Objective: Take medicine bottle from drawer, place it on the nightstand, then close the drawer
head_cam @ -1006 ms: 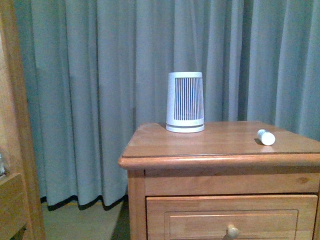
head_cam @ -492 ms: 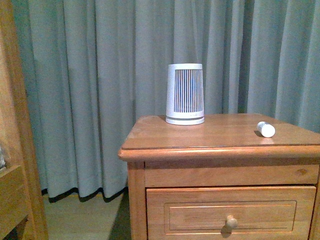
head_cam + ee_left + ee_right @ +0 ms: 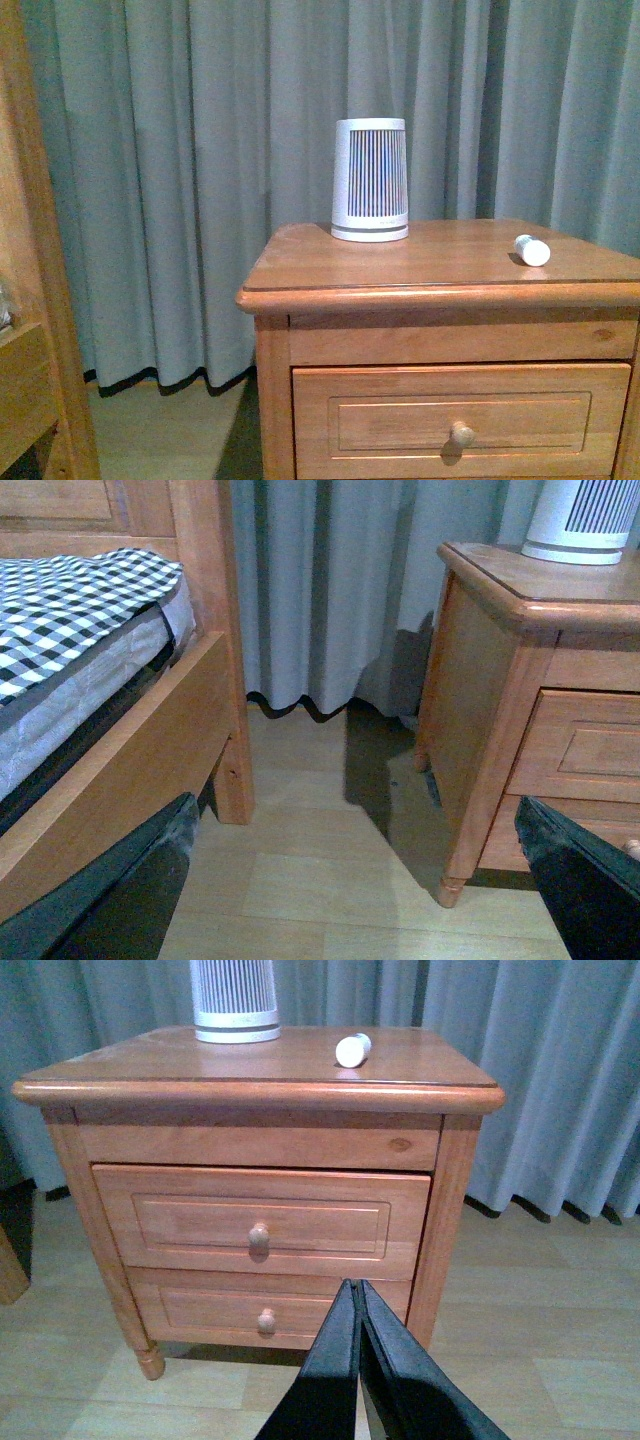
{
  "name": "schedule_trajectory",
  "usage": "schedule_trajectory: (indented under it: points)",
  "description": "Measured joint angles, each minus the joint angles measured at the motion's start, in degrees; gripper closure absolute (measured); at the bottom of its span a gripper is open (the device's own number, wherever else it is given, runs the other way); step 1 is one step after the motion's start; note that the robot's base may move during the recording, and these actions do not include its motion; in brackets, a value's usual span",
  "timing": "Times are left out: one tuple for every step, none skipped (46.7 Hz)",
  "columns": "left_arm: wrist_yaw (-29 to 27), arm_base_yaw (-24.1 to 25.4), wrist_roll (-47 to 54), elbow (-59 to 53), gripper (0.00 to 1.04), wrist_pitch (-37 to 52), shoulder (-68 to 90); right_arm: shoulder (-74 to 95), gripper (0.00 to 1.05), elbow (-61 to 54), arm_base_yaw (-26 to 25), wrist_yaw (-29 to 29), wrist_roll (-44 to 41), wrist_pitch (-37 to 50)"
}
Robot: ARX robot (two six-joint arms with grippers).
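White medicine bottle (image 3: 352,1050) lies on nightstand (image 3: 150,1068), drawer (image 3: 260,1222) looks flush; back closed right gripper (image 3: 358,1305) straight off, left gripper (image 3: 350,880) wide.

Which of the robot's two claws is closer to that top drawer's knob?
Probably the right. The right gripper is shut and sits in front of the nightstand, below the drawer's knob. The left gripper is open, off beside the nightstand near the bed.

No legible text, label, brand, number or sign appears on any object in the three views.
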Motion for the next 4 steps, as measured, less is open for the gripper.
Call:
schedule_trajectory:
  points:
    - [0.0, 0.0, 0.0, 0.0, 0.07, 0.0, 0.0, 0.0, 1.02, 0.0, 0.0, 0.0, 0.0, 0.0]
    - [0.0, 0.0, 0.0, 0.0, 0.07, 0.0, 0.0, 0.0, 1.02, 0.0, 0.0, 0.0, 0.0, 0.0]
    - [0.0, 0.0, 0.0, 0.0, 0.07, 0.0, 0.0, 0.0, 1.02, 0.0, 0.0, 0.0, 0.0, 0.0]
    - [0.0, 0.0, 0.0, 0.0, 0.07, 0.0, 0.0, 0.0, 1.02, 0.0, 0.0, 0.0, 0.0, 0.0]
